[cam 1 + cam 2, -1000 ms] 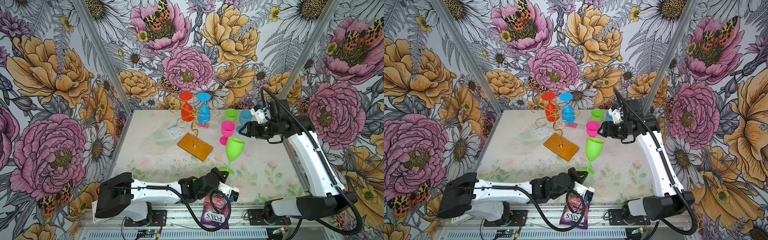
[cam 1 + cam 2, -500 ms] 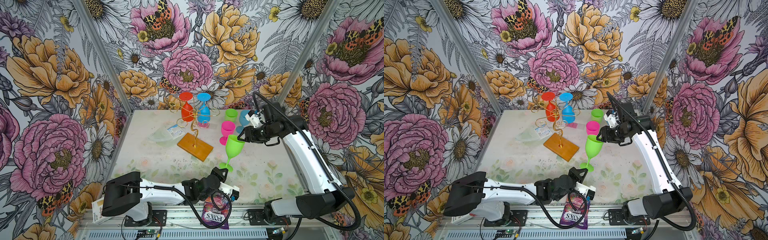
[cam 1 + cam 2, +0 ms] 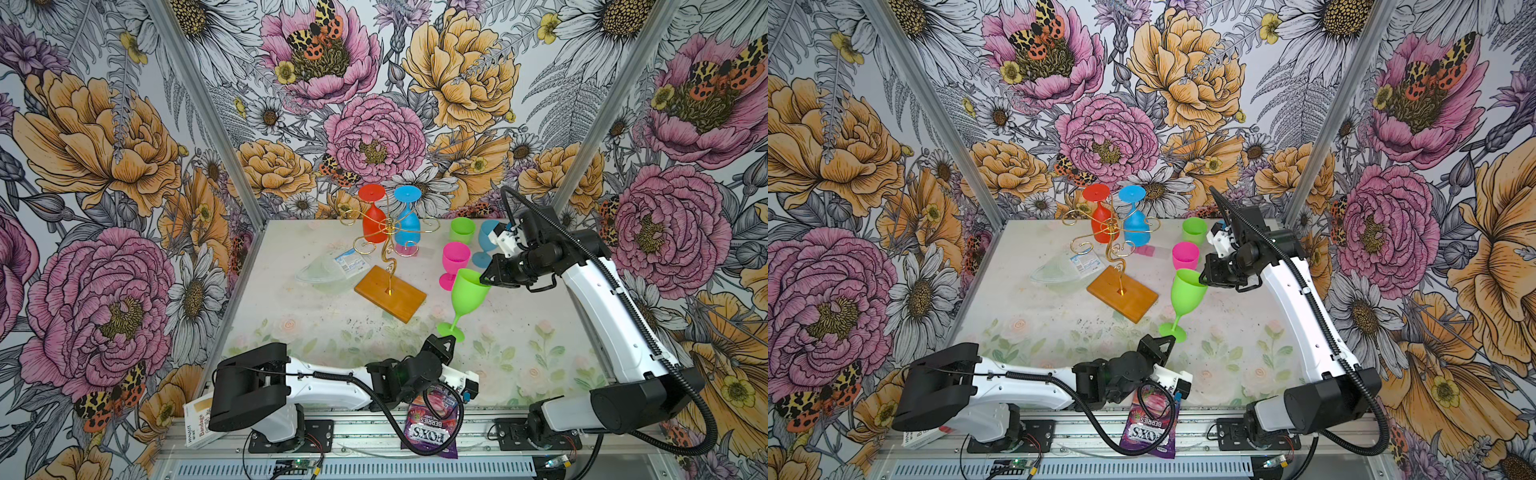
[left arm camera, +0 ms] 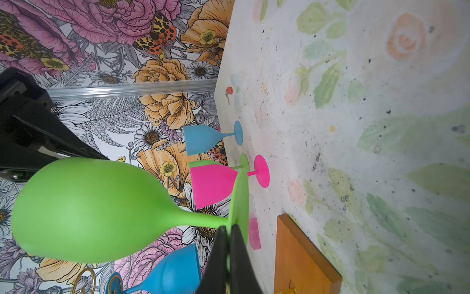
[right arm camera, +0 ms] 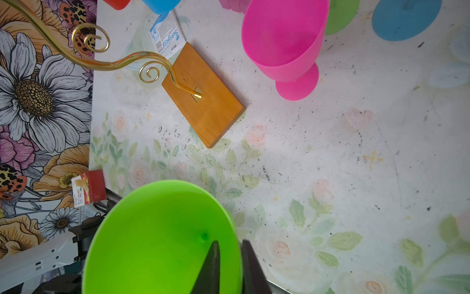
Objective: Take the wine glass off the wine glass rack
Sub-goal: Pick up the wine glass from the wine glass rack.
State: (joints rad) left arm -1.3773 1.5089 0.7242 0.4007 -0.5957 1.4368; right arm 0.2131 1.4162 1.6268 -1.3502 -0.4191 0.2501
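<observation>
The table [image 3: 540, 345] holds rack [image 3: 390, 293], pink glass [image 3: 456, 257], surgical packet [image 3: 352, 262].

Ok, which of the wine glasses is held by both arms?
The tilted lime green glass: left fingers pinch its foot, right fingers pinch its rim. The rest stand free or hang on the rack.

Rack [image 3: 390, 293] central, two glasses [image 3: 374, 226] hung on its far side — three glasses [image 3: 456, 257] stand to its right, a fourth glass [image 3: 469, 291] before them.
</observation>
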